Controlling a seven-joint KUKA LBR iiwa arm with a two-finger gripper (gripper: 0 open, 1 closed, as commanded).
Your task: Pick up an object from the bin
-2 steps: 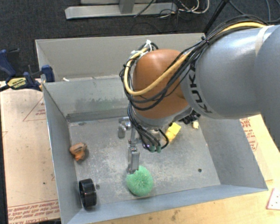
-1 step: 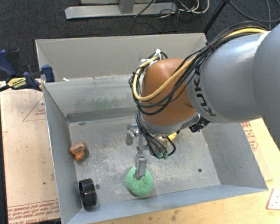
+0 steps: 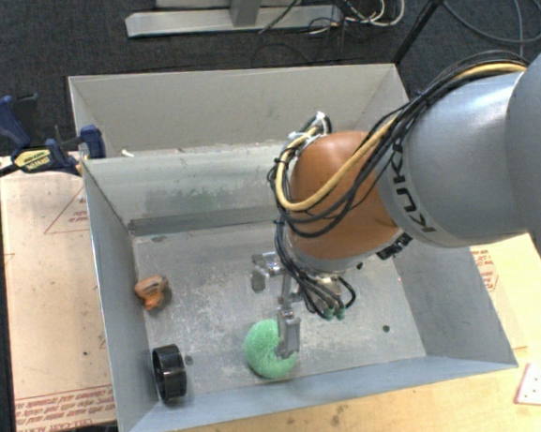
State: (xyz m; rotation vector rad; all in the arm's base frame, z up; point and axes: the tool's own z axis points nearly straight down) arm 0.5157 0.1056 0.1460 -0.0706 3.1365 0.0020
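My gripper [image 3: 288, 339] hangs low over the front middle of the bin, one metal finger reaching down onto a round green spongy ball [image 3: 264, 355]. The fingertip touches the ball's right top side; the other finger is in view below and left of the orange wrist cover. A small brown and orange lump [image 3: 152, 290] lies at the left side of the floor. A black cylinder-shaped roll [image 3: 168, 373] rests in the front left corner.
The arm with its orange cover and yellow and black cables spans the bin's right half from the right. The bin's sloped grey walls rise on all sides, the front wall close to the green ball.
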